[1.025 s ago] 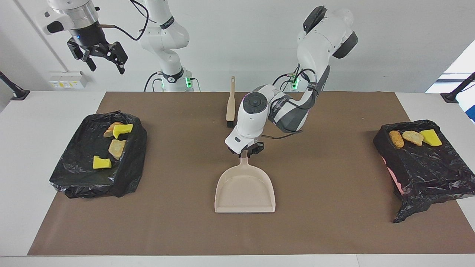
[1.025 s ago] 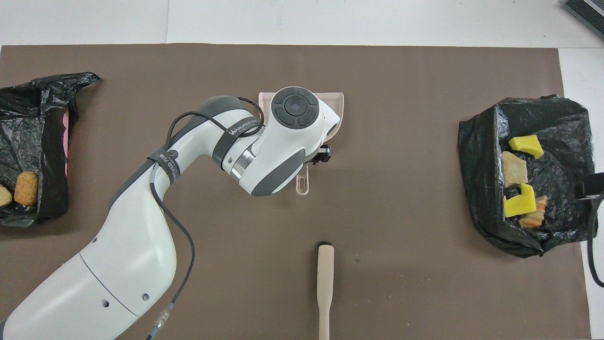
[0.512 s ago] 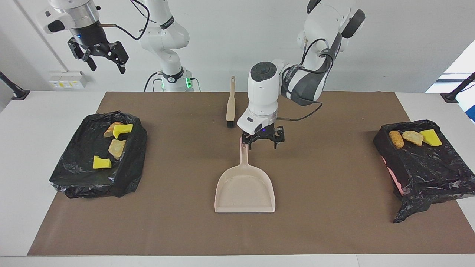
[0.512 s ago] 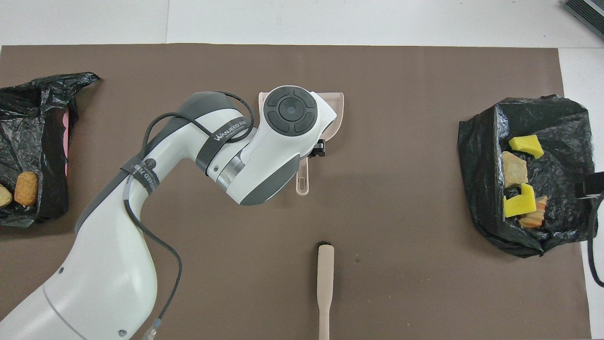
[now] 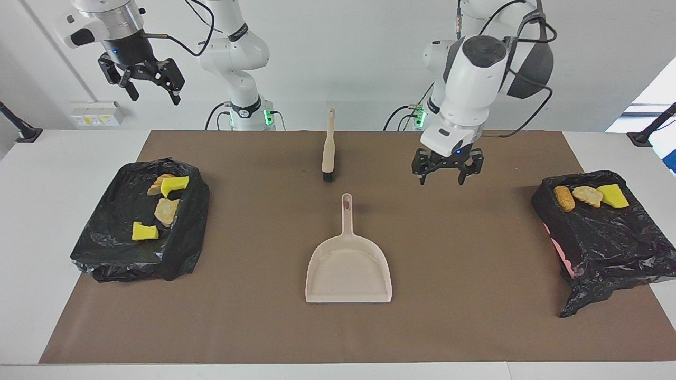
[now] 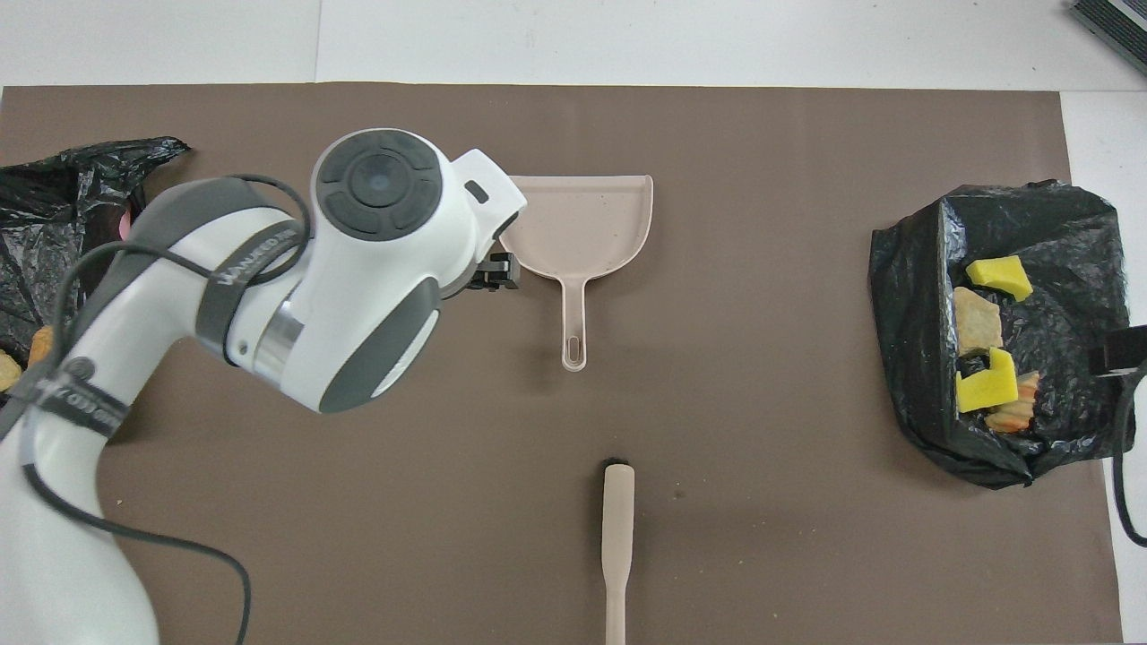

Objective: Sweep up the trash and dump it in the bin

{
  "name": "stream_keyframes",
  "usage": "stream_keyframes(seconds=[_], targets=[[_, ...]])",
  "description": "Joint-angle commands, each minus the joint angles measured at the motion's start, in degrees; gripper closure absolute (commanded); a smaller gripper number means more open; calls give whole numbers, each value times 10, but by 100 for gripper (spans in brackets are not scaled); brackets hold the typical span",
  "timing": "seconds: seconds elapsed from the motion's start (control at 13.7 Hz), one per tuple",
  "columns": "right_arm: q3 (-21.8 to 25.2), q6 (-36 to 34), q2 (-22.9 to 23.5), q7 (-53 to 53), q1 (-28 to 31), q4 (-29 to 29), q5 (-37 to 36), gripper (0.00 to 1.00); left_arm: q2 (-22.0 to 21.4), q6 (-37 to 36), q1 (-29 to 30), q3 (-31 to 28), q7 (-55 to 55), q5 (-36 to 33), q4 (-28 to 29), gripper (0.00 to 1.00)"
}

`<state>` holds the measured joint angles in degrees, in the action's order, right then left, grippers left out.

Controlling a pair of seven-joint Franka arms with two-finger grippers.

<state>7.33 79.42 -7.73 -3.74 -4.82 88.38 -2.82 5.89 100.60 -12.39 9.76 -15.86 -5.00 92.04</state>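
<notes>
The trash lies in two black-bagged bins. The bin (image 5: 105, 253) at the right arm's end holds yellow sponge chunks (image 5: 174, 184) and bread lumps (image 5: 166, 210), which also show in the overhead view (image 6: 986, 381). The bin (image 5: 607, 248) at the left arm's end holds three pieces (image 5: 587, 196). The beige dustpan (image 5: 348, 269) lies flat and bare mid-mat, free of both grippers. My left gripper (image 5: 448, 173) is open and empty in the air over bare mat between the dustpan's handle and the left-end bin. My right gripper (image 5: 142, 87) waits open high over the right-end bin.
The beige hand brush (image 5: 328, 148) lies on the mat nearer to the robots than the dustpan, handle toward the robots; it also shows in the overhead view (image 6: 618, 537). A brown mat (image 5: 475, 316) covers the table between the bins.
My left gripper has let go of the dustpan's handle, opened, risen and swung toward the left arm's end. The dustpan stays flat where it was. The right arm has hardly moved.
</notes>
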Motion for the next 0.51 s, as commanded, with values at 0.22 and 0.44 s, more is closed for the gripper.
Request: stream_keyframes(seconds=[0.22,0.44], targets=[[-3,-11,-1,21,9,-7,1,0,-111,-60,2,-119,167,59,25,0],[-2,-10,-1,20,10,-6,1,0,-115,-122,17,-151,248,59,-18,0]])
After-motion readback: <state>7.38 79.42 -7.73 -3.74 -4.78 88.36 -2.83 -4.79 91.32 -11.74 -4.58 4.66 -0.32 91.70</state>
